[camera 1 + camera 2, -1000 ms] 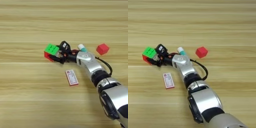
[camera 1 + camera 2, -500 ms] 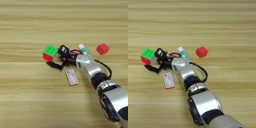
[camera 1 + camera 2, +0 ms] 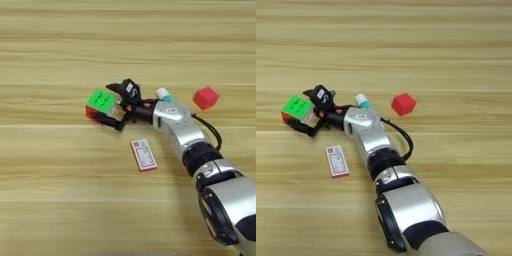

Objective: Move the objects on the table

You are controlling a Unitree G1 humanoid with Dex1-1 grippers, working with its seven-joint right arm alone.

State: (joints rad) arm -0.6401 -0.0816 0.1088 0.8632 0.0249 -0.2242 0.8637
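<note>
While its fingers straddle the puzzle cube (image 3: 101,101), the end effector (image 3: 113,106) stays spread — unclamped.

This looks like a robot test bench in a lab more than a home or shop. The table (image 3: 60,45) is a bare light wood-grain top filling the whole view, with only small practice props laid out: a puzzle cube (image 3: 101,100) at the open jaws of the right gripper (image 3: 116,105), a flat box (image 3: 143,154) below them, and a glue stick (image 3: 163,94) and red cube (image 3: 206,97) behind them. No walls or furniture are visible.
</note>
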